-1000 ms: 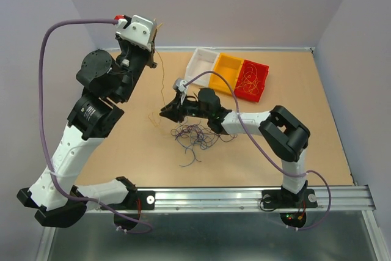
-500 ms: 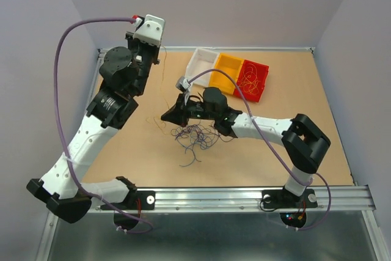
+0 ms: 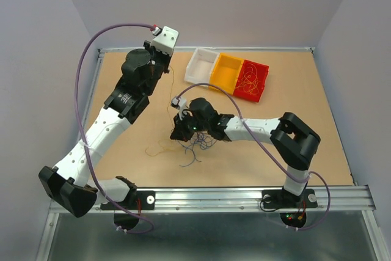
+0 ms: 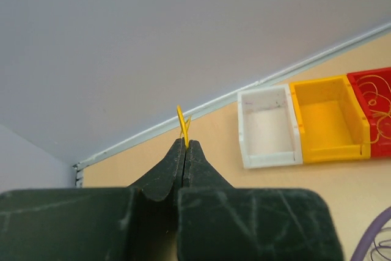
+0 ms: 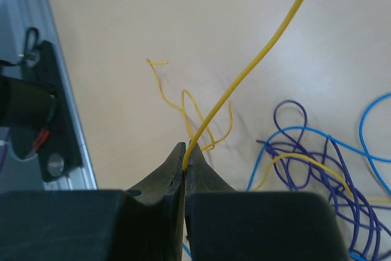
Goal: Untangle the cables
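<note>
Yellow thin curly wire (image 5: 244, 71) is pinched tight by the right pincer (image 5: 185, 162) and the left pincer (image 4: 185, 147) alike; overpulling could snap it or cinch the blue-and-purple wire tangle (image 5: 317, 175).

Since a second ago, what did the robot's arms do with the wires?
The right gripper snapped shut on the yellow wire and slid toward the near edge. The left gripper, still pinching a yellow end, swung right along the far edge. The tangle and bins stayed put.
</note>
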